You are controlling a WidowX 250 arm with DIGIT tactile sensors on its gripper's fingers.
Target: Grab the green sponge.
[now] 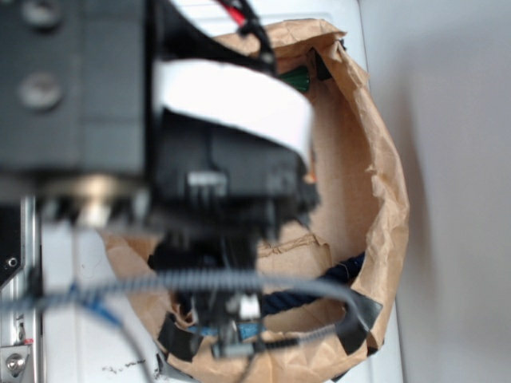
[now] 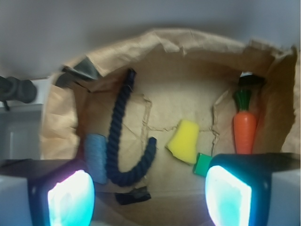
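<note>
In the wrist view, a blue roll (image 2: 96,157) lies at the left of the brown paper tray (image 2: 197,44), beside a hooked dark blue rope (image 2: 117,141). At centre sits the yellow wedge sponge (image 2: 184,141). The green sponge (image 2: 202,164) peeks out just right of it, low in the frame, partly behind the right finger. An orange carrot (image 2: 245,127) stands at right. The gripper (image 2: 149,197) hovers above with jaws wide, holding nothing.
</note>
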